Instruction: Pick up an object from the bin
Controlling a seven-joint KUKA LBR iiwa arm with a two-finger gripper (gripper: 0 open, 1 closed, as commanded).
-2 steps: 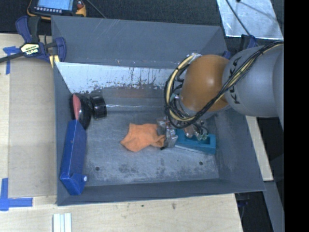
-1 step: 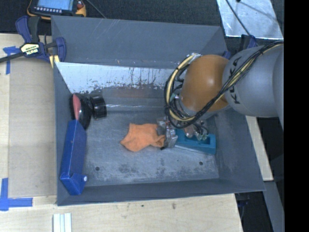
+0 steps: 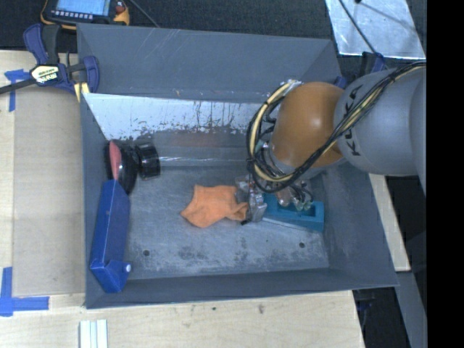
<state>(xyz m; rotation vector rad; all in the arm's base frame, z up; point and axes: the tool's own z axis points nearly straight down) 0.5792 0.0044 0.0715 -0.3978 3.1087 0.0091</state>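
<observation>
grey bin (image 3: 217, 256): gripper (image 3: 249, 207) at orange cloth (image 3: 210, 206) edge, beside blue block (image 3: 301, 216); opening cannot tell.

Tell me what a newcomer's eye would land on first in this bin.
A crumpled orange cloth lies mid-floor in the grey metal bin, with the gripper at its right edge. A long dark-blue box lies along the left wall, and a flat light-blue plastic piece lies just right of the gripper.
</observation>
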